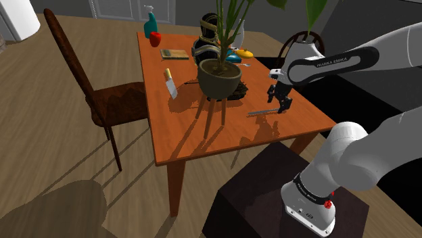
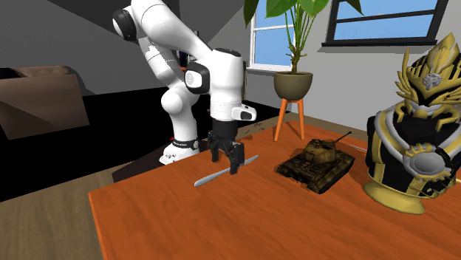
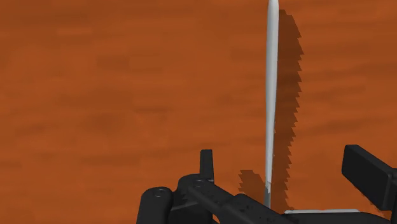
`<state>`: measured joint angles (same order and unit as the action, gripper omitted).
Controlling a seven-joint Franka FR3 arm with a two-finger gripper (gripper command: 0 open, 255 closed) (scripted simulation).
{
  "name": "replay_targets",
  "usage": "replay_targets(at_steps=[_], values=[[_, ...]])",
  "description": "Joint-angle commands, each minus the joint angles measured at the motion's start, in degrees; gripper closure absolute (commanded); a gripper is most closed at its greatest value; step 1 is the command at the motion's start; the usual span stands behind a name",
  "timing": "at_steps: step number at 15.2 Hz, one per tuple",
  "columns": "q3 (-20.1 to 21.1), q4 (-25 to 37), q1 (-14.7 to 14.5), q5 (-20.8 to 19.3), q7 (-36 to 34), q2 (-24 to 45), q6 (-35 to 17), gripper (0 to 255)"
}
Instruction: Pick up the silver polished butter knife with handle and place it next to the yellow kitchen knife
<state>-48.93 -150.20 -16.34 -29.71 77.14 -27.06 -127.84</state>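
A slim silver butter knife (image 1: 261,112) (image 2: 224,170) (image 3: 271,95) lies flat on the orange-brown table (image 1: 189,138), near the edge closest to the arm. My black gripper (image 1: 280,105) (image 2: 227,158) (image 3: 286,164) hangs just above it, open. One finger stands on either side of the knife's near end without touching it. The kitchen knife (image 1: 170,83), with a yellow handle and a broad pale blade, lies farther along the table, past the plant pot toward the shoulder view's left.
A potted plant on a legged stand (image 1: 220,80) (image 2: 293,85) stands between the two knives, with a toy tank (image 2: 318,162) and a gold-and-black helmet bust (image 2: 414,159) beside it. A blue bottle (image 1: 149,24), a red apple (image 1: 155,38) and a board (image 1: 174,54) sit at the far end. A wooden chair (image 1: 101,94) stands beside the table.
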Motion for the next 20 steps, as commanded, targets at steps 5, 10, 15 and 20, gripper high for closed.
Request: replay_targets(at_steps=[5, 10, 15, 20], values=[[-0.11, -0.05, -0.06, 0.01, 0.02, 0.16, -0.22, 0], [-0.11, -0.05, -0.06, 0.01, 0.02, 0.16, -0.22, 255], [-0.12, -0.05, -0.06, 0.01, 0.02, 0.17, -0.23, 255], [2.27, 1.88, 0.78, 0.33, -0.13, -2.89, 4.74, 255]])
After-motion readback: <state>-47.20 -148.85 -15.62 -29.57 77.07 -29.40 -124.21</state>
